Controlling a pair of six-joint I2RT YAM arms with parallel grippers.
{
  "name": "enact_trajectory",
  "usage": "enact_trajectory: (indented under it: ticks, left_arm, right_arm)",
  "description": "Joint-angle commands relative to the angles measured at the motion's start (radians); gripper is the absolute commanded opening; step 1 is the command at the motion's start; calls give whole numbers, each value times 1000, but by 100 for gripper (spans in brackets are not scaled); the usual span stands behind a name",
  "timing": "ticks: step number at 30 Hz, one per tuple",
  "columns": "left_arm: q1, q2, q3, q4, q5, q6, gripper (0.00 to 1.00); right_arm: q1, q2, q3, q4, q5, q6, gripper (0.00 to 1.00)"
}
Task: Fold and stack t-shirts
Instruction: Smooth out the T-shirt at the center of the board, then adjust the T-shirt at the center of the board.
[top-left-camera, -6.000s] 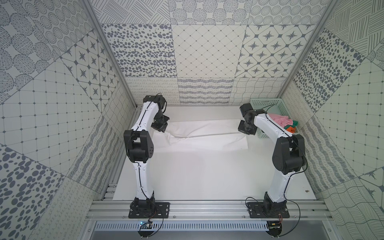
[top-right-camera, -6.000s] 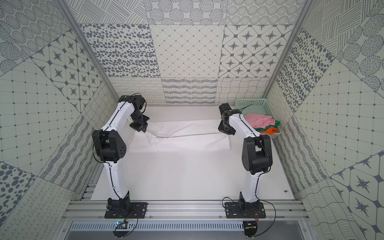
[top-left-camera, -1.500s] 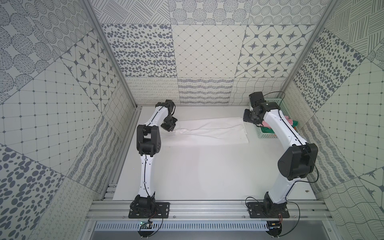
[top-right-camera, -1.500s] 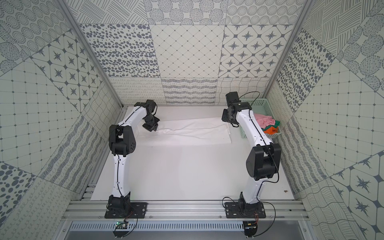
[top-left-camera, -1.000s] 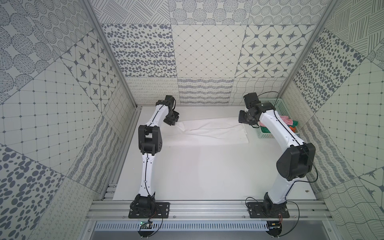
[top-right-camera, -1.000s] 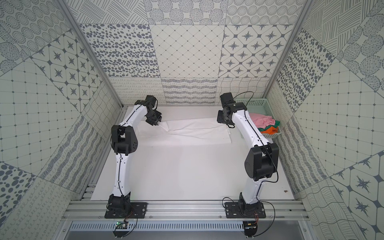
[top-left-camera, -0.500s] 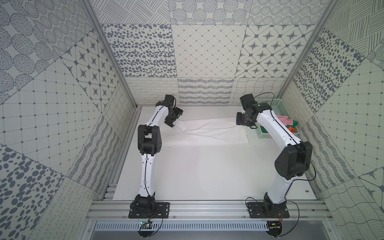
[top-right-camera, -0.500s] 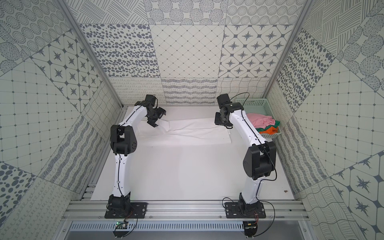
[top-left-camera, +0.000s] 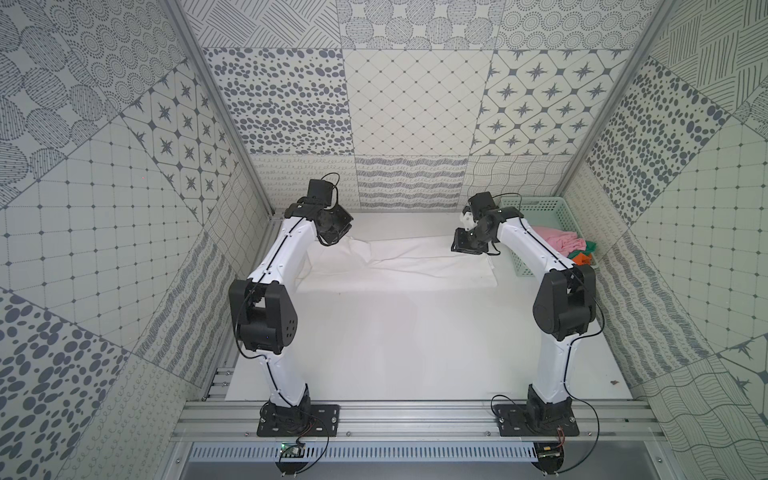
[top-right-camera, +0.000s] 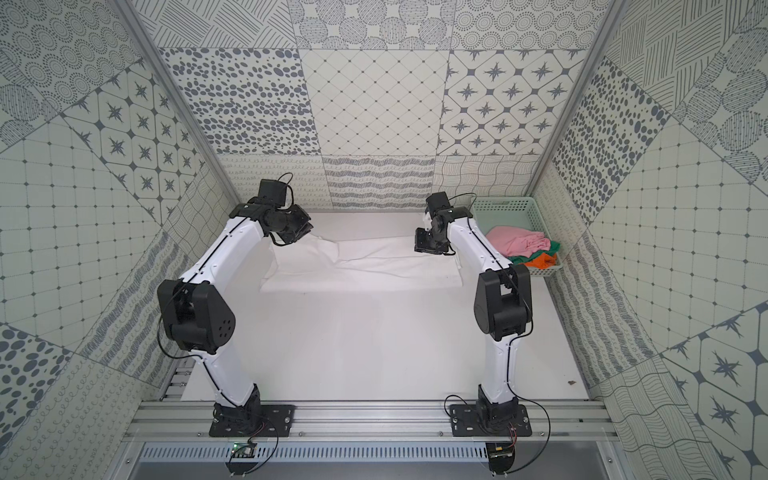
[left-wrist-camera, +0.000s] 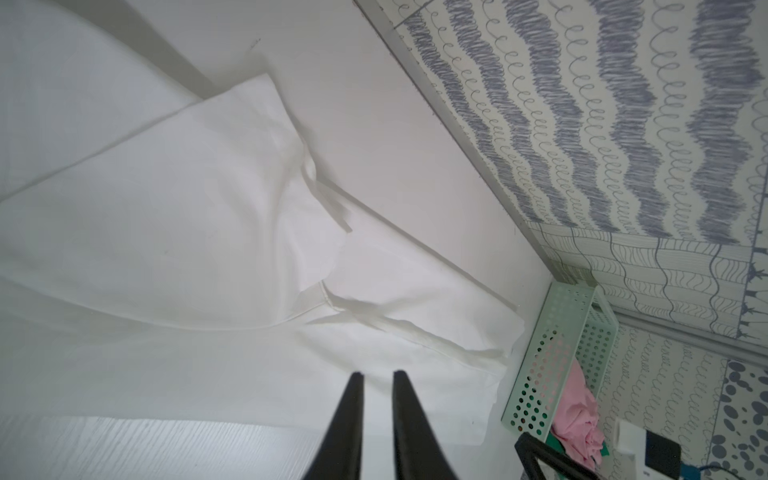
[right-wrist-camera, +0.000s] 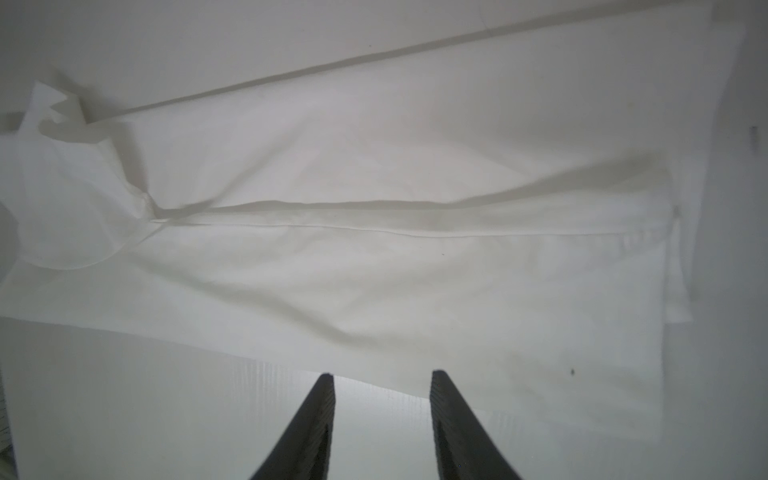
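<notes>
A white t-shirt (top-left-camera: 399, 270) (top-right-camera: 365, 270) lies folded into a long band across the back of the table. Hovering over its left end is my left gripper (top-left-camera: 330, 241) (top-right-camera: 291, 239). In the left wrist view this gripper (left-wrist-camera: 378, 375) has its jaws nearly together with nothing between them, above the white cloth (left-wrist-camera: 166, 208). Above the shirt's right end, my right gripper (top-left-camera: 461, 247) (top-right-camera: 422, 247) hangs. The right wrist view shows that gripper (right-wrist-camera: 382, 374) open and empty over the shirt's (right-wrist-camera: 374, 270) edge. Pink (top-right-camera: 515, 243), green (top-right-camera: 528, 257) and orange (top-right-camera: 540, 262) t-shirts lie bunched in the basket.
A mint-green perforated basket (top-left-camera: 536, 205) (top-right-camera: 505, 203) (left-wrist-camera: 552, 345) stands in the back right corner, just right of the shirt. Patterned walls close in the back and both sides. The arm bases are bolted to a rail along the front edge.
Both arms have lifted their grippers a little. The right gripper has slid left along the shirt and opened partway. The left jaws opened wide, then closed. The shirt lies still.
</notes>
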Motion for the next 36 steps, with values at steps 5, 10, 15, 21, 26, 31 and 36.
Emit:
enact_trajectory:
  ticks: [5,10,15,21,26,31,36]
  left_arm:
    - [-7,-219,-274,-84,-80,76,0]
    - [-12,-296,-356,-88,-91,36,0]
    - [-20,-332,-431,-100,-83,-34,0]
    - [-40,-315,-431,-167,-206,-25,0]
    - [-42,-273,-376,-215,-237,-22,0]
    - [-45,-302,-359,-221,-207,-30,0]
    - [-45,-335,-325,-237,-191,-32,0]
  right_arm:
    - [85,70,89,130,-124,10,0]
    - [94,152,109,44,156,38,0]
    - [93,256,166,-50,303,63,0]
    - [133,277,186,-78,564,56,0]
    - [159,318,223,-76,658,-19,0]
    - [178,343,196,-60,655,-60,0]
    - [230,262,-30,31,650,-67,0]
